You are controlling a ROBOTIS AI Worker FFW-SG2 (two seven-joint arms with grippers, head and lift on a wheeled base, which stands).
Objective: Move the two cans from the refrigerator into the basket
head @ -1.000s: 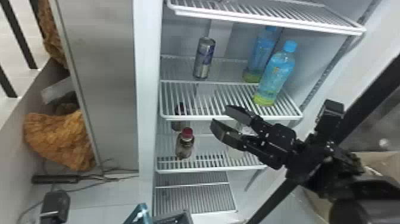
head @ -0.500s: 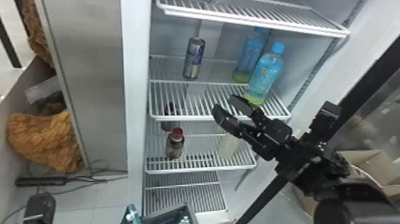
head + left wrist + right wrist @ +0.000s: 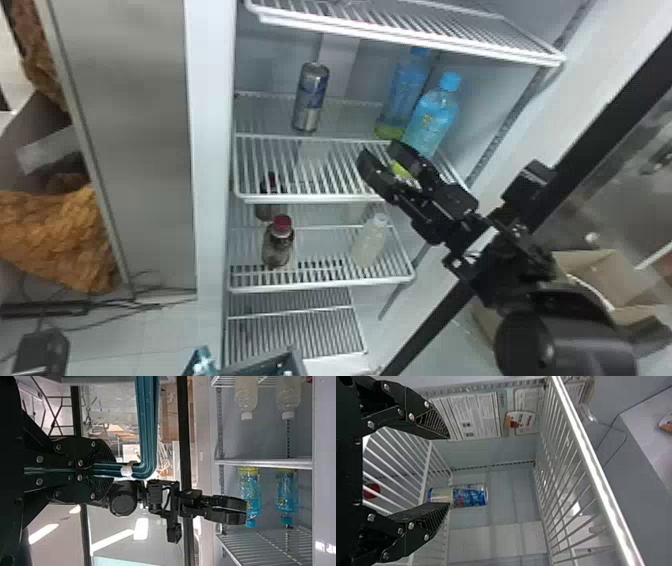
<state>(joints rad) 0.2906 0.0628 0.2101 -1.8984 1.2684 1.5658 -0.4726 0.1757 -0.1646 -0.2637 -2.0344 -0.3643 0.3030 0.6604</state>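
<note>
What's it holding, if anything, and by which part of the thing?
Left end effector: basket, apparently by its teal handle. Right end effector: nothing.

Basket [image 3: 296, 358] cut off by head view's bottom edge, contents unclear. Right claw [image 3: 379, 152] partly covers near blue bottle [image 3: 434, 116]. Far dark bottle [image 3: 265, 212] partly hidden behind shelf [image 3: 320, 199]; print on can [image 3: 310, 97] too small to tell.

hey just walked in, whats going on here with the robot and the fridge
The robot's left pincer is shut on the teal basket handle. Its right pincer is open and empty at the refrigerator, with one can standing upright on a shelf, not yet gripped. The job is to move two cans into the basket.
</note>
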